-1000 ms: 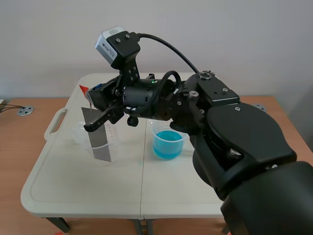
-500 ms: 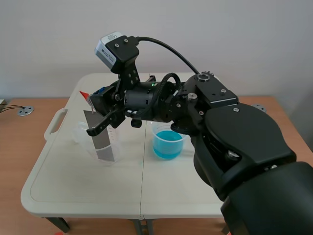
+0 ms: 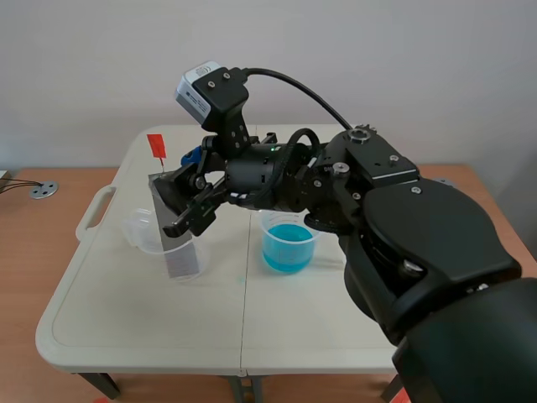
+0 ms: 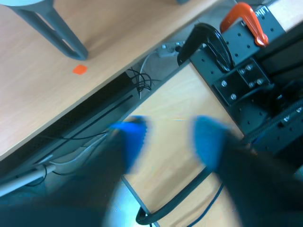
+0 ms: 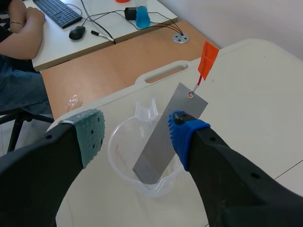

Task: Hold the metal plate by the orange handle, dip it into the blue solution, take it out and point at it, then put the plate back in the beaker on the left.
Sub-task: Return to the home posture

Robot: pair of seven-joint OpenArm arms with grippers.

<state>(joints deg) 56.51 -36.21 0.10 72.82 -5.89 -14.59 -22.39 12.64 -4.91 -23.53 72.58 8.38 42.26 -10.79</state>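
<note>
Plate (image 5: 161, 139) leaning in clear beaker (image 5: 120, 158), right hand (image 5: 137, 135) wide open beside it, gripping nothing, left hand (image 4: 169, 142) open

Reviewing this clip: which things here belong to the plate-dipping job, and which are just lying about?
Job in hand: metal plate, its orange handle, the clear beaker holding the plate, the beaker of blue solution, the open right gripper.

Lying about: keyboard, mouse, blue bottle, orange clamp in the left wrist view.
</note>
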